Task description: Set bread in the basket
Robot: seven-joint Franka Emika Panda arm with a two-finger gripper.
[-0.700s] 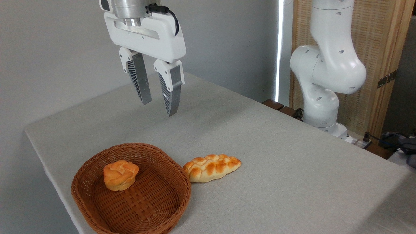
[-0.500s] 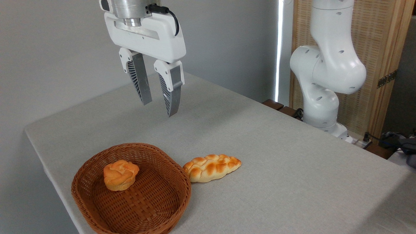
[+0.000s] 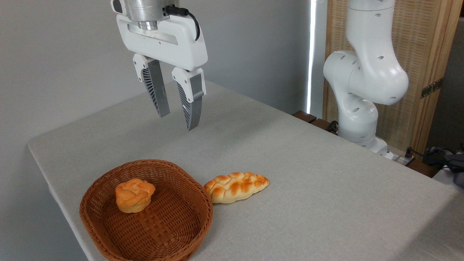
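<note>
The gripper (image 3: 177,122) hangs in the air well above the bench (image 3: 290,163), over its far-left part, with its 2 ribbed grey fingers (image 3: 156,90) pointing down and tilted slightly toward the right. The fingers are spread with a clear gap between the tips, and nothing is held between them. A black cable runs along the top of the white gripper body.

The braided bread loaf (image 3: 236,187) lies flat on the grey cloth of the bench, outside the wicker basket (image 3: 108,232). Its left tapered end sits right at the basket's right rim, touching it or just short of it; the view does not settle which. The loaf runs away from the basket toward the right and slightly up in the picture, golden-brown with pale creases.

The basket stands near the front-left corner of the bench, shallow and rounded, brown woven. Inside it, toward the back left of its floor, sits 1 small round orange bun (image 3: 134,194), upright and apart from the loaf.

The gripper is well apart from both loaf and basket, higher and farther back. At the right, behind the bench's far edge, rises the white arm base (image 3: 362,94), in front of a woven wood-framed screen (image 3: 427,54).
</note>
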